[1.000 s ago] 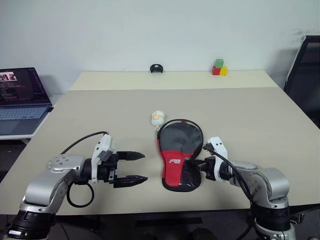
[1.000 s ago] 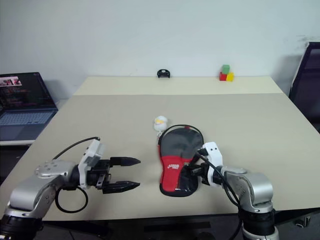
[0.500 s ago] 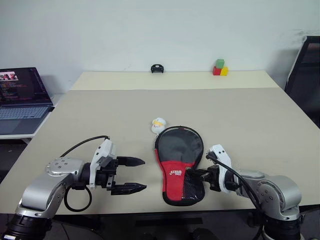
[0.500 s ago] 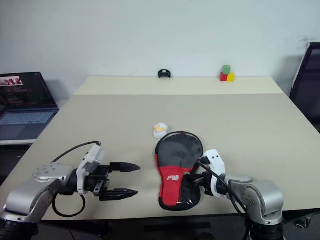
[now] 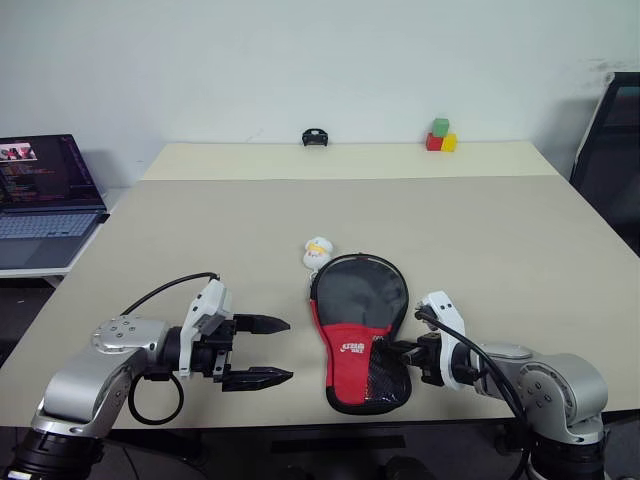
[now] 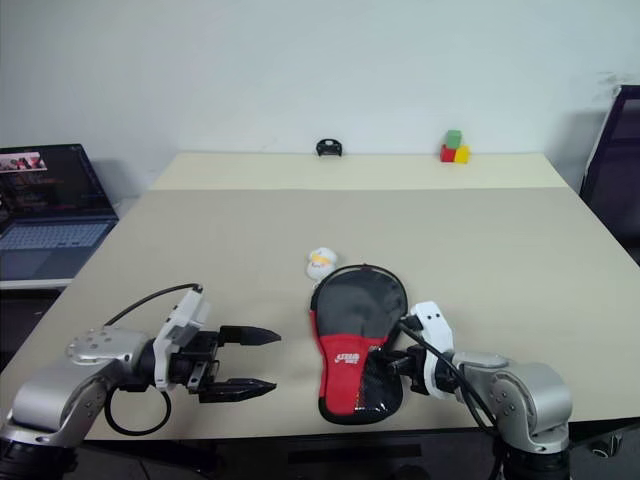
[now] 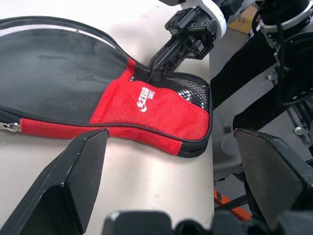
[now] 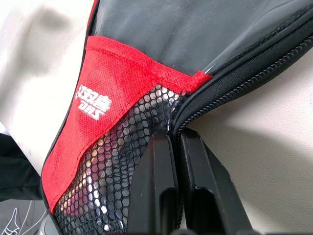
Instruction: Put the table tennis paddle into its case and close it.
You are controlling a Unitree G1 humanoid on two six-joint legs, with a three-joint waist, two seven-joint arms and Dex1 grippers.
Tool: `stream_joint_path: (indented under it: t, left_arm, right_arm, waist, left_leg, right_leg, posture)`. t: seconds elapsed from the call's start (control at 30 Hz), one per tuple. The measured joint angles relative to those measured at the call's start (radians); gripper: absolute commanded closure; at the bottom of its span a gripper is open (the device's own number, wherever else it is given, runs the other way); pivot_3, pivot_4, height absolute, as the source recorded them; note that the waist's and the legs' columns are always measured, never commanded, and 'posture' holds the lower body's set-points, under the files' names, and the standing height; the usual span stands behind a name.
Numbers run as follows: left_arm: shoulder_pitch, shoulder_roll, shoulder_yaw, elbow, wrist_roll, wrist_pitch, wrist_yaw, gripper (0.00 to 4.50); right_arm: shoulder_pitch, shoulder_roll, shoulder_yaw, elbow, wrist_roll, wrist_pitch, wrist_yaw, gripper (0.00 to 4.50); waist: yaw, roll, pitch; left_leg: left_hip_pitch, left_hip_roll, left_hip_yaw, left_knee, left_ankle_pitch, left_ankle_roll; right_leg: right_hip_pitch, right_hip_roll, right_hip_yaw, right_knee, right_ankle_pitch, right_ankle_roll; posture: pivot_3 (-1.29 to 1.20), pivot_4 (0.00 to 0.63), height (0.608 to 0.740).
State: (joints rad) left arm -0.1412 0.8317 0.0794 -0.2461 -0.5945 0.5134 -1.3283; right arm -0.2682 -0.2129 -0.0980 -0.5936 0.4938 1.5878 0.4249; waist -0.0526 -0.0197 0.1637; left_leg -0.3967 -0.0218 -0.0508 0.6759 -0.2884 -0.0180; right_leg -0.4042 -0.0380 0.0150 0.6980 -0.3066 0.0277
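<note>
right claw (image 7: 155,66) pinching the case (image 7: 98,103) by its mesh corner.

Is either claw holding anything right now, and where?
Right claw is shut on the case, pinching its zipper edge beside the mesh pocket. Left claw is open, holding nothing.

the only lettering is a small white logo printed on the red panel of the case (image 7: 146,115), lower middle of the head views, too small and stylised to read for certain, while the laptop (image 5: 40,200) screen text at far left is illegible.
</note>
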Motion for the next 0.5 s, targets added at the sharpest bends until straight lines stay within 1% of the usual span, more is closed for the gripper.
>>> stream_joint_path:
  t: [0.13,0.2,0.23,0.47,0.5]
  left_arm:
    - [-0.001,0.0,-0.004,0.0,0.0,-0.002,0.0,0.0]
    - [-0.002,0.0,-0.004,0.001,0.001,-0.003,0.0,0.0]
    - [-0.002,0.0,-0.004,0.001,0.001,-0.004,0.0,0.0]
    - [-0.003,0.0,-0.004,0.004,0.002,-0.021,0.001,0.0]
    - [-0.003,0.0,-0.004,0.005,0.002,-0.022,0.002,0.0]
  right_arm:
    - [0.003,0.003,0.0,-0.001,0.001,0.0,-0.014,4.49]
    - [0.005,0.008,-0.002,-0.001,0.001,0.001,-0.021,3.97]
    - [0.006,0.01,-0.003,-0.001,0.001,0.006,-0.028,3.81]
    - [0.035,0.018,-0.012,-0.044,0.019,0.01,-0.036,1.61]
    - [0.042,0.018,-0.019,-0.051,0.023,0.009,-0.034,1.61]
  waist:
    - [0.001,0.0,0.0]
    - [0.001,0.0,0.0]
    - [0.001,0.0,0.0]
    - [0.006,0.0,0.0]
    - [0.007,0.0,0.0]
  left_leg:
    - [0.0,0.0,0.0,0.0,0.0,0.0]
    - [0.0,0.0,0.0,0.0,0.0,0.0]
    - [0.0,0.0,0.0,0.0,0.0,0.0]
    - [0.001,0.0,0.0,0.0,0.0,0.0]
    - [0.001,0.0,0.0,0.0,0.0,0.0]
  right_leg:
    - [0.0,0.0,0.0,0.0,0.0,0.0]
    - [0.0,0.0,0.0,0.0,0.0,0.0]
    - [0.0,0.0,0.0,0.0,0.0,0.0]
    - [0.001,0.0,0.0,0.0,0.0,0.0]
    - [0.001,0.0,0.0,0.0,0.0,0.0]
  posture:
    - [0.0,0.15,0.74]
    - [0.0,0.15,0.74]
    - [0.0,0.15,0.74]
    - [0.0,0.15,0.74]
    - [0.0,0.15,0.74]
